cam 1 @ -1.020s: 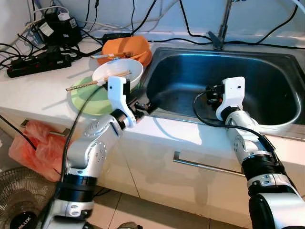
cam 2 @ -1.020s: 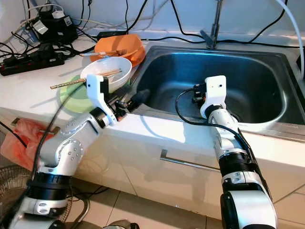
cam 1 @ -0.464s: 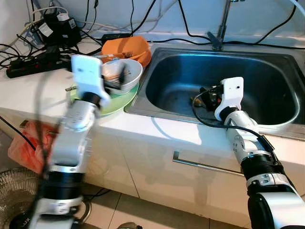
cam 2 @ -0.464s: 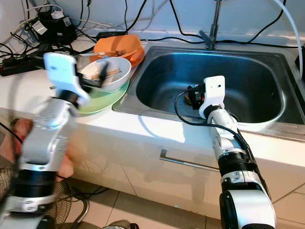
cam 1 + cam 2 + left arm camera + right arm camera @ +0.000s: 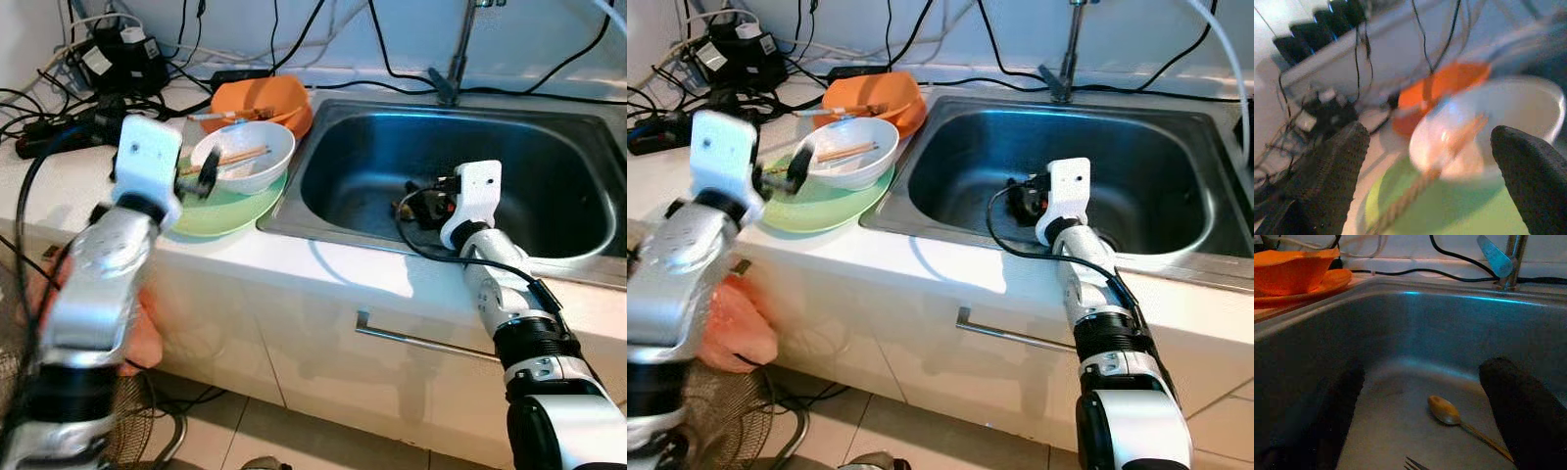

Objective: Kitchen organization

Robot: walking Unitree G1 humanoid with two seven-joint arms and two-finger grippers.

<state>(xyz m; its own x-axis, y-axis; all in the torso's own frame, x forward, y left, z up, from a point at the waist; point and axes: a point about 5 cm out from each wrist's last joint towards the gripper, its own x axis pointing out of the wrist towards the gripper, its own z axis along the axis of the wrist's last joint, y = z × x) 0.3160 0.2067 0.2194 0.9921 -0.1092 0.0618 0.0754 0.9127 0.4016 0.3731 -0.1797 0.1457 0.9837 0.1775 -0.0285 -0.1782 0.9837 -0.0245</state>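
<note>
Where cables crowd, white counter [image 5: 69,186], steel sink [image 5: 549,127].

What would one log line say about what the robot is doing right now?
left gripper: open, at white bowl with chopsticks on green plate | right gripper: open, inside sink, near spoon

Your left arm [image 5: 98,284] is motion-blurred in both eye views, and the left wrist pic is smeared too: bowl [image 5: 1488,132] and chopsticks [image 5: 1435,166] have soft edges. In the right wrist view the fork [image 5: 1415,464] is cut off by the frame edge, only tines showing. Spoon [image 5: 1449,413] handle passes behind the finger [image 5: 1523,411].
</note>
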